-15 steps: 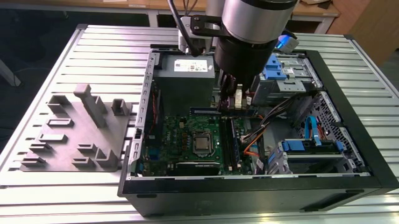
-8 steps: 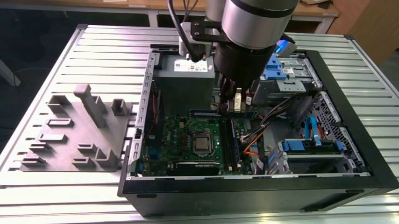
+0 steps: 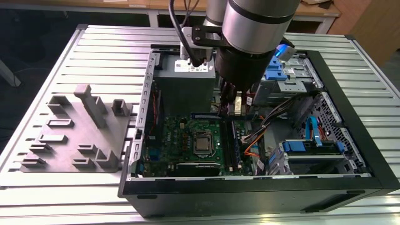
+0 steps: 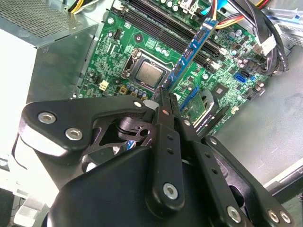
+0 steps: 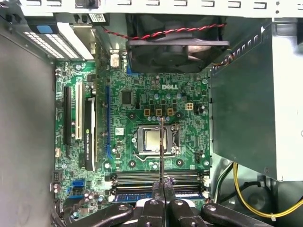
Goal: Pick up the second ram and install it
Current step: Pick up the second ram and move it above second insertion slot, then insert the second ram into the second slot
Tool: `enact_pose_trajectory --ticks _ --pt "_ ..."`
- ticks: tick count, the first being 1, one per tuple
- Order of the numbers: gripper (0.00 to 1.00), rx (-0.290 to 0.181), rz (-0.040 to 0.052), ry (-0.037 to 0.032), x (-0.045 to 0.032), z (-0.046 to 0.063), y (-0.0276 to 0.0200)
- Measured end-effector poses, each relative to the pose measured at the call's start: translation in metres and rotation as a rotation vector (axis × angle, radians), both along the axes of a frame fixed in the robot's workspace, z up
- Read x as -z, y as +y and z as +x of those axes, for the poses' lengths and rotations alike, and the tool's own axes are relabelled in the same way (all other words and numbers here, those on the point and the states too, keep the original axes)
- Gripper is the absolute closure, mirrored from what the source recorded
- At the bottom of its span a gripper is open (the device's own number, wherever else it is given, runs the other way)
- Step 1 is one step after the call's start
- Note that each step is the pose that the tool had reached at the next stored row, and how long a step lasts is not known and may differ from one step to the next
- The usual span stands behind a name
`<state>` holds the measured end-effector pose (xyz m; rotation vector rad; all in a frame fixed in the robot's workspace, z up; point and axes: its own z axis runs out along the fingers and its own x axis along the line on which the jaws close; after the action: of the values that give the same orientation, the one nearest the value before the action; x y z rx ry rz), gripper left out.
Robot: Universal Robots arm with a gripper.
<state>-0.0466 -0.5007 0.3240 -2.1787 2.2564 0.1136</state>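
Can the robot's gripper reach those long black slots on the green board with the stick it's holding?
Probably yes. The gripper holds the second ram above the board, close to the memory slots. The case is open on that side, and nothing seems to lie across the slots.
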Motion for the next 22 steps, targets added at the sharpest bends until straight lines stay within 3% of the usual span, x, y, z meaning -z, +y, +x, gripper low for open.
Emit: enact_pose_trajectory --ticks 22 --pt "0.92 0.02 0.0015 0.0007 0.0042 0.0003 0.0006"
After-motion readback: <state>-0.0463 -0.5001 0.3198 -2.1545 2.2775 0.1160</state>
